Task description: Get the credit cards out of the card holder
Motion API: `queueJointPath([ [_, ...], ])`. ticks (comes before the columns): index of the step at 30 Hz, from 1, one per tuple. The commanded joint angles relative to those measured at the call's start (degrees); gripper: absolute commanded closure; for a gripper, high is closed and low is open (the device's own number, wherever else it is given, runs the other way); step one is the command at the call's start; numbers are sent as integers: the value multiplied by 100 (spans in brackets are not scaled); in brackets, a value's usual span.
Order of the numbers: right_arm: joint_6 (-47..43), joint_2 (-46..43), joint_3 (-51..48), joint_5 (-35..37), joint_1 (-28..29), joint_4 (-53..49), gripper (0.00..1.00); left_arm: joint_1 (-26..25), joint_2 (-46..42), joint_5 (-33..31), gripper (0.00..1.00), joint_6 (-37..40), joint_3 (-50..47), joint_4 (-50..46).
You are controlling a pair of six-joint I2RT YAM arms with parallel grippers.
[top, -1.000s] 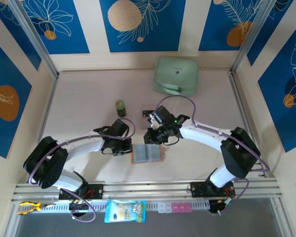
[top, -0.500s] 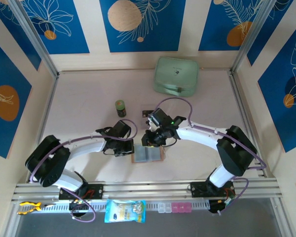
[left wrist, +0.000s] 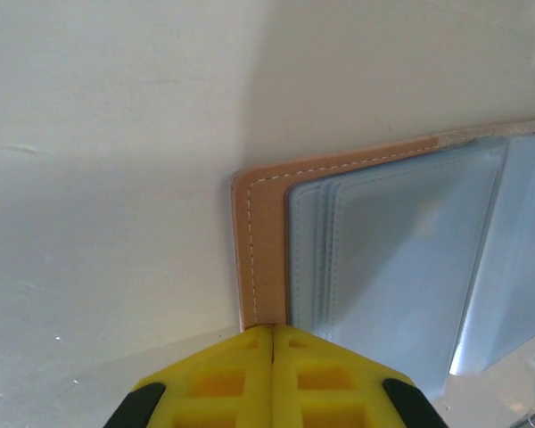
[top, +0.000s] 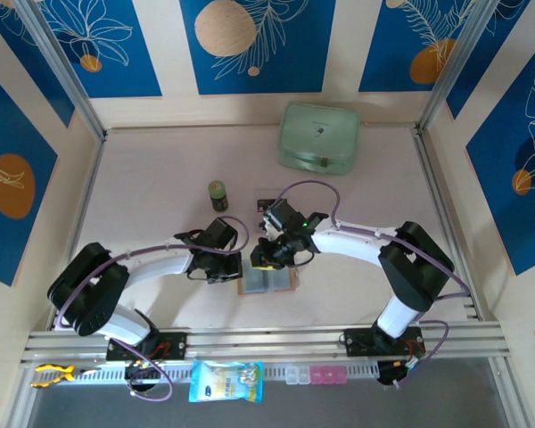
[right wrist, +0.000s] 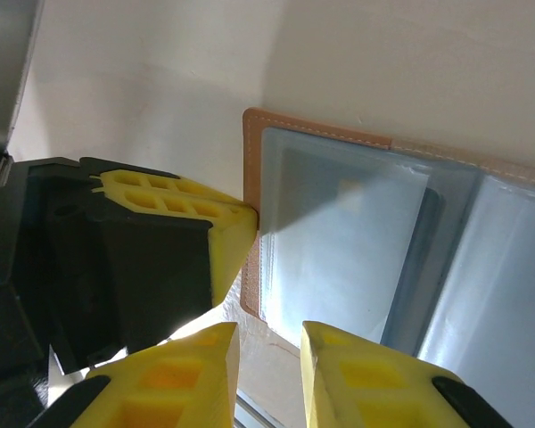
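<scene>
Your left gripper [left wrist: 273, 332], closed and empty, presses the left border of the small tan leather-like bifold card holder [left wrist: 260, 259], open flat on the pale table [top: 160, 178], pinning it so your right gripper [right wrist: 269, 343], jaws slightly parted, can pinch the thin rectangular credit cards [right wrist: 348, 241] from its grey sleeves

Hemmed in: the open card holder [top: 269, 279] on the bench [top: 152, 169] has the left gripper [top: 237, 267], fingers pressed together, against its left edge, and the right gripper [top: 262, 263], fingers slightly apart, hanging over its left half. The right arm crosses behind the holder. Bare bench lies right of the holder and along its near edge. Beyond the holder stand a small green can [top: 217, 194] and a small dark card [top: 267, 203]. Farther still beyond it sits a mint-green case [top: 318, 136].
</scene>
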Motion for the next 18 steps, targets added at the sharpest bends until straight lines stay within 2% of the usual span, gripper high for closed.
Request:
queueJointPath([
  [1, 107, 137, -96, -202, 55, 80, 75, -40, 64, -96, 99, -64, 0, -149],
  [18, 149, 490, -128, -171, 98, 77, 74, -45, 88, -97, 99, -65, -26, -154],
])
